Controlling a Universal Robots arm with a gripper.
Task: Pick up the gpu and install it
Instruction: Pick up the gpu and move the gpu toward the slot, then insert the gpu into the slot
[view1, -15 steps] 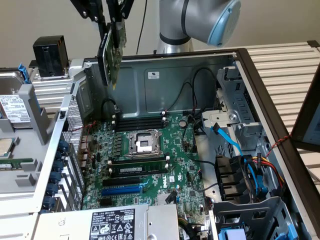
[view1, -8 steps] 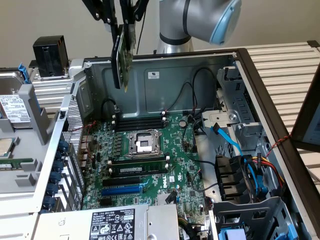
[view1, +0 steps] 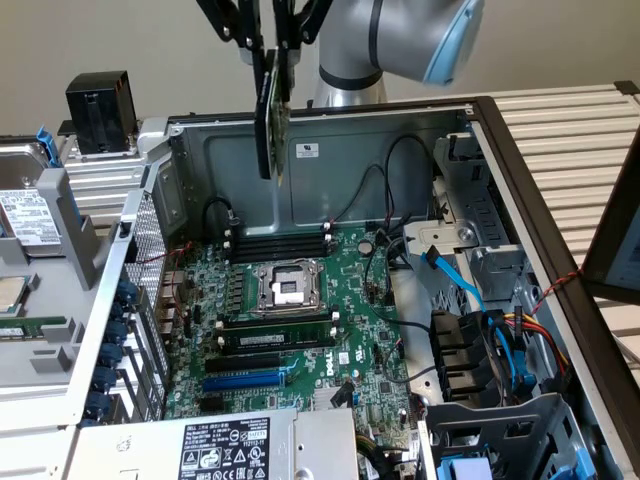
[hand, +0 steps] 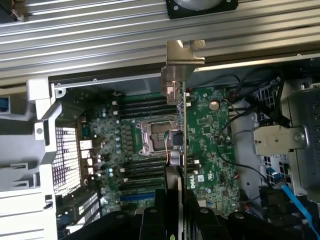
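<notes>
Currently we are gripping the gpu (view1: 269, 120) in the end effector (view1: 274, 48), edge-on above the motherboard's (view1: 300, 320) twelve o'clock side; any tilt is risking its bracket (hand: 183, 57) snagging the case wall (view1: 350, 185).

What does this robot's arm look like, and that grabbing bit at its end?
The arm is smooth, rounded and silver-grey, with a bulging joint closed by a light blue cap. The tool is black, built of slim angular bars.
</notes>
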